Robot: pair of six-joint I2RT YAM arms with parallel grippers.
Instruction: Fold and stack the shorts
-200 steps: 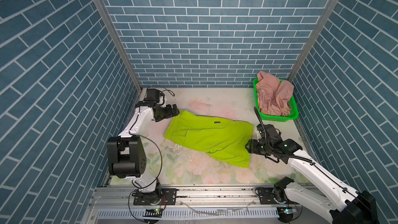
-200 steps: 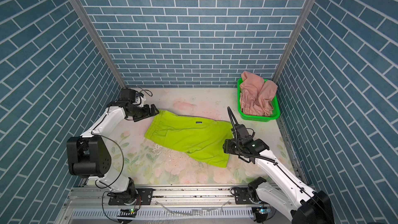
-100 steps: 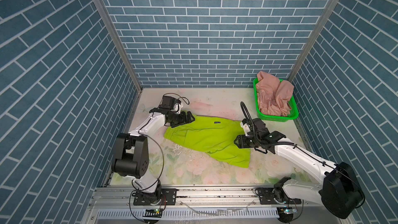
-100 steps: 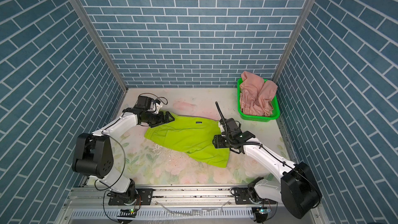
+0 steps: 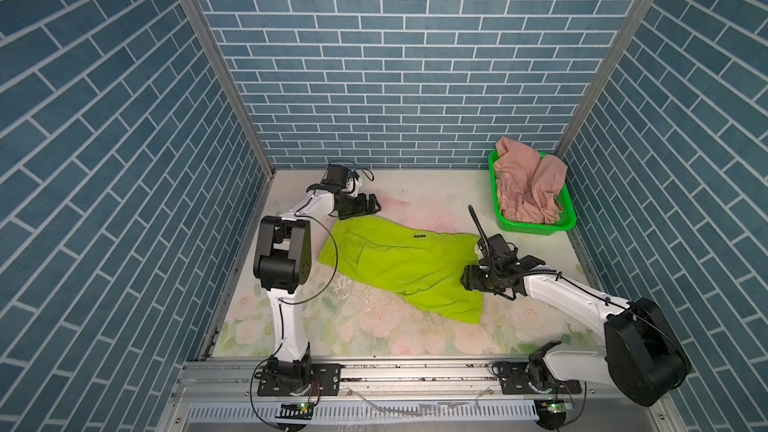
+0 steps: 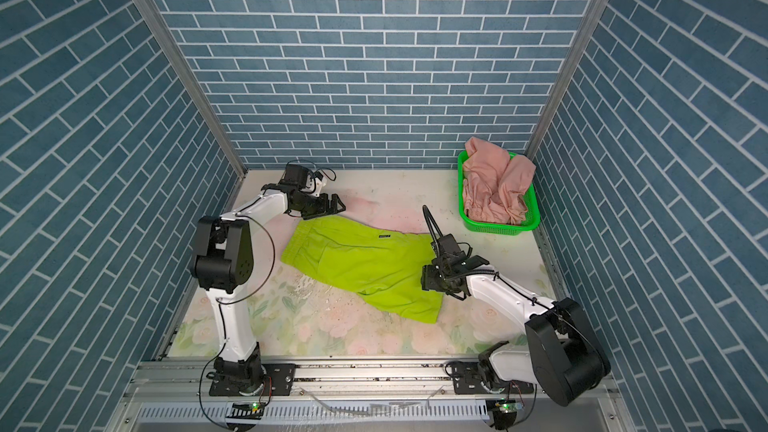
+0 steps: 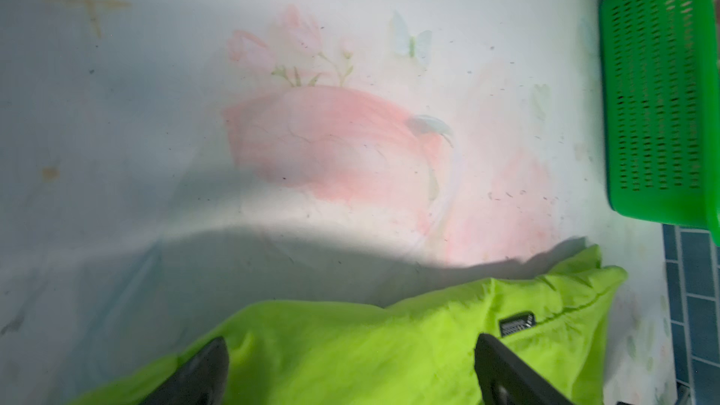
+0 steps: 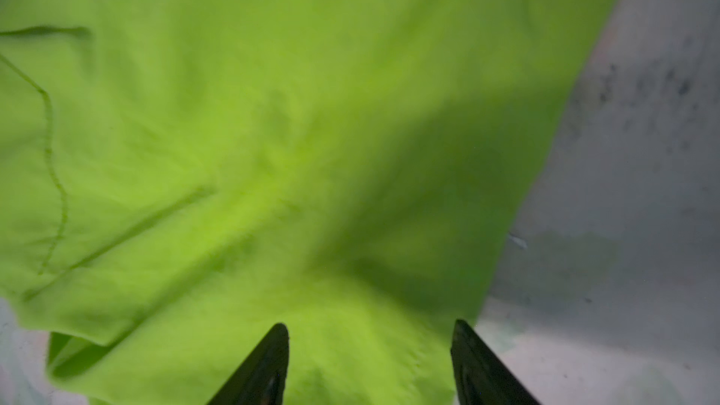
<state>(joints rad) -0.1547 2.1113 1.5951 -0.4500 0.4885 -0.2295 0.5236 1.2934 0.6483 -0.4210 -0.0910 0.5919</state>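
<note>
The lime-green shorts [image 5: 395,268] [image 6: 361,268] lie spread flat on the floral table, a small dark logo at their far edge. My left gripper [image 5: 375,205] [image 6: 341,205] hovers open just behind their far left corner. In the left wrist view the left gripper [image 7: 349,338] has green fabric [image 7: 389,368] between its wide-apart fingers. My right gripper [image 5: 465,280] [image 6: 424,278] sits open over the shorts' right edge. In the right wrist view the right gripper [image 8: 369,325] straddles the fabric [image 8: 272,130] without gripping it. The dusty-pink shorts [image 5: 528,184] [image 6: 494,184] lie crumpled in the basket.
A bright green perforated basket [image 5: 536,228] [image 6: 498,227] [image 7: 658,91] stands at the back right corner. Blue brick walls close in the table on three sides. A metal rail [image 5: 395,371] with the arm bases runs along the front edge.
The left arm swung from the back left corner rightward to the green shorts' far edge. The right gripper lowered over the shorts' right edge and its jaws opened a little wider.
</note>
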